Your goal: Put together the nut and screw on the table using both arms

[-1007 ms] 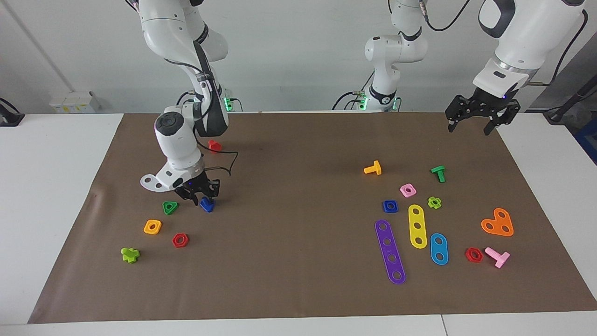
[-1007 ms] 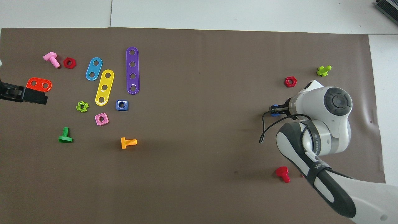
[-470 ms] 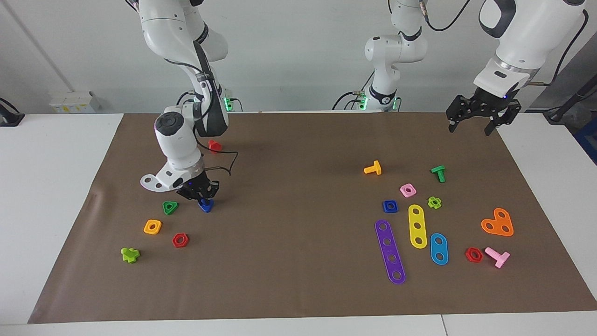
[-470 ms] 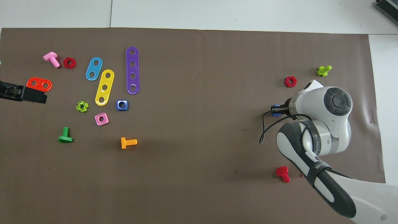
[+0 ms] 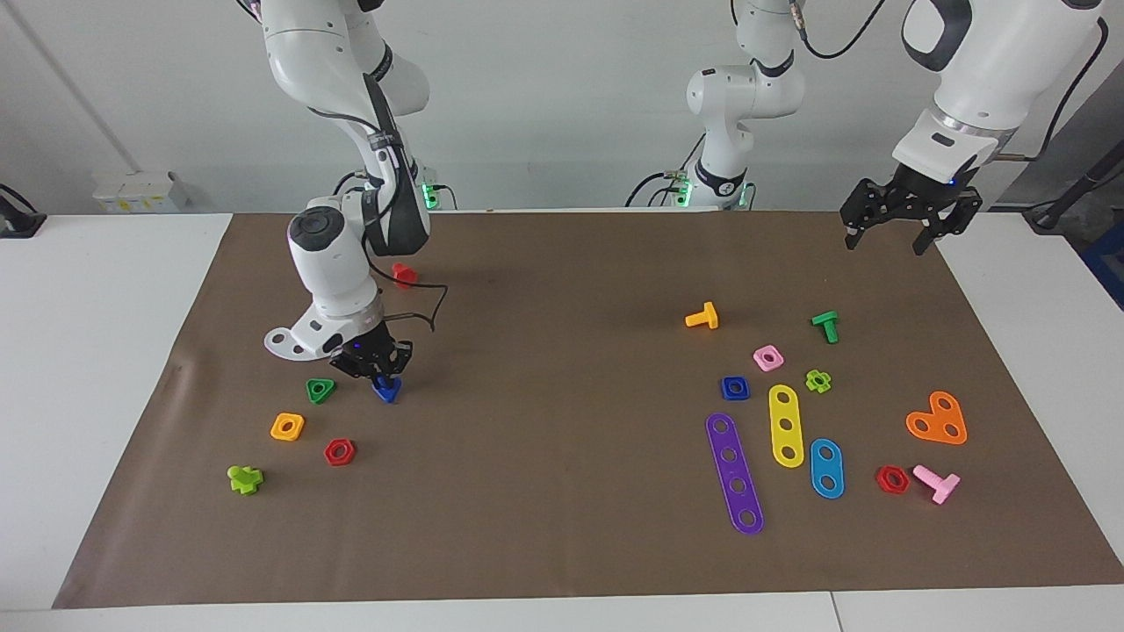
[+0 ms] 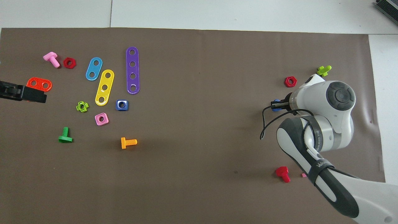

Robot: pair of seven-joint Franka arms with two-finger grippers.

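Blue plastic triangular-headed screw [image 5: 386, 389] sits in the closed fingers of the right gripper [image 5: 379, 378], low over the brown mat [image 5: 562, 544] beside the green triangular nut [image 5: 320, 390]. Compared with half a second ago, gripper and screw have risen slightly, indicating that the pickup has succeeded and lifting has begun. Small blue plastic square nut [image 5: 735, 387] lies untouched toward the left arm's end, beside the pink square nut [image 5: 767, 357]. Left gripper [image 5: 887, 230] waits with fingers spread, raised over the mat's side edge.
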